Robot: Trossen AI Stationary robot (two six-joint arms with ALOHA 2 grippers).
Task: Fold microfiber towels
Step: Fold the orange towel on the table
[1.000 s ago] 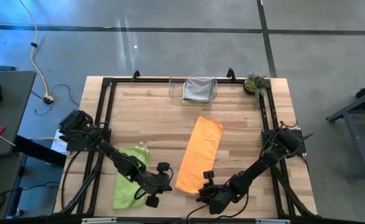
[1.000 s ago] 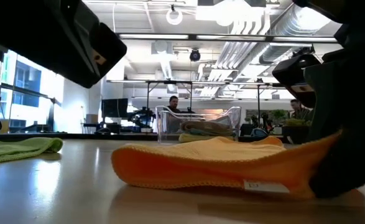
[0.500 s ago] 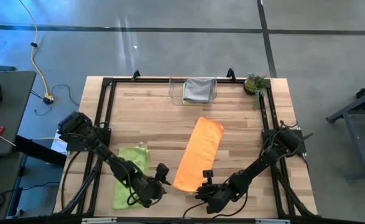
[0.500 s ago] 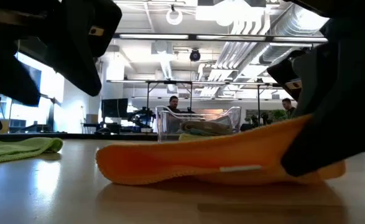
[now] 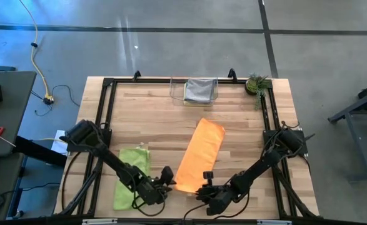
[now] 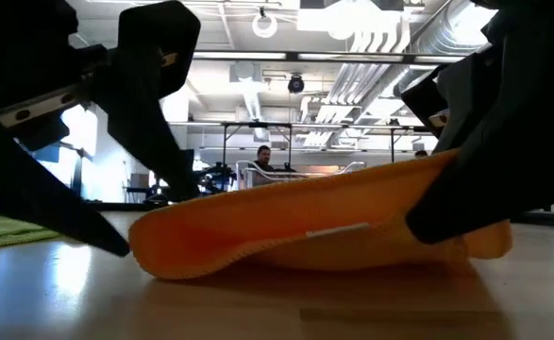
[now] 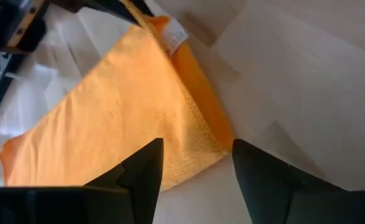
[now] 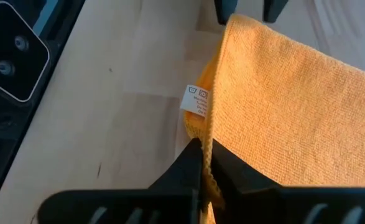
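The orange towel lies as a long strip from mid-table toward the near edge. My right gripper is shut on its near right corner. My left gripper stands open at the near left corner, one finger on either side; I cannot tell whether it touches. A lime green towel lies flat on the table to the left of my left gripper. A grey towel sits in the clear bin at the far edge. My right gripper pinches the orange towel's hemmed edge at the near right corner between its two fingers, slanting down from the near right. How many layers it holds I cannot tell. That corner is lifted; the towel slopes down from it to the left, the rest on the table.
A small potted plant stands at the far right corner. A black frame runs around the table top. Bare wood lies between the orange towel and the bin and to the right of the towel.
My left gripper has come down toward the orange towel's near left corner, rolled about its own line and opened. My right gripper has risen a little and shifted slightly left, shut on the near right corner. That corner has risen off the table, and the towel's near end has drawn slightly left.
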